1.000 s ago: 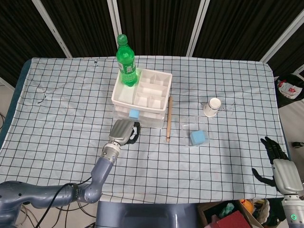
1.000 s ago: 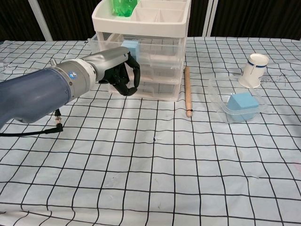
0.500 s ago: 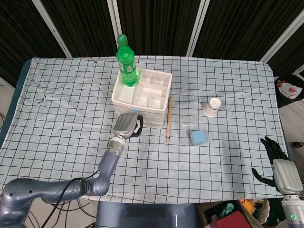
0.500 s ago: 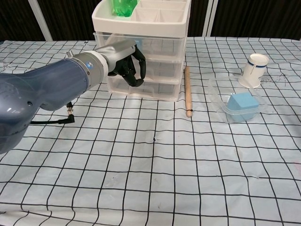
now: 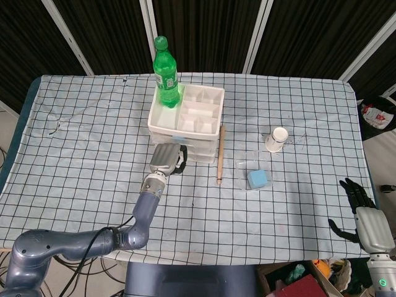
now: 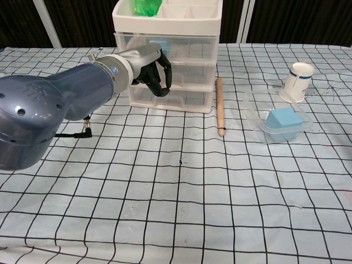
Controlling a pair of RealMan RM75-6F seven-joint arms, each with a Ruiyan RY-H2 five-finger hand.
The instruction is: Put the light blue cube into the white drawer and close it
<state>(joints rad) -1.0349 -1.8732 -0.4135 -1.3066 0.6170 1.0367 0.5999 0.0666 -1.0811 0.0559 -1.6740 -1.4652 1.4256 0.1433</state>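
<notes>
The white drawer unit (image 5: 192,114) (image 6: 181,22) stands at the table's middle back, its clear drawers pushed in flush. A light blue cube (image 6: 159,43) shows faintly through the top drawer's front. My left hand (image 5: 166,159) (image 6: 151,69) presses its curled fingers against the drawer fronts and holds nothing. A second light blue cube (image 5: 258,179) (image 6: 283,122) sits in a clear shallow container (image 6: 258,113) to the right. My right hand (image 5: 362,213) hangs beyond the table's right front corner with its fingers spread and nothing in it.
A green bottle (image 5: 166,74) (image 6: 147,5) stands in the unit's top tray. A wooden stick (image 5: 219,154) (image 6: 219,104) lies just right of the unit. A white paper cup (image 5: 278,139) (image 6: 297,81) stands behind the clear container.
My left hand has pushed forward against the drawer; the open drawer with the cube has slid shut and the whole unit has shifted back a little. The right hand has not moved.
</notes>
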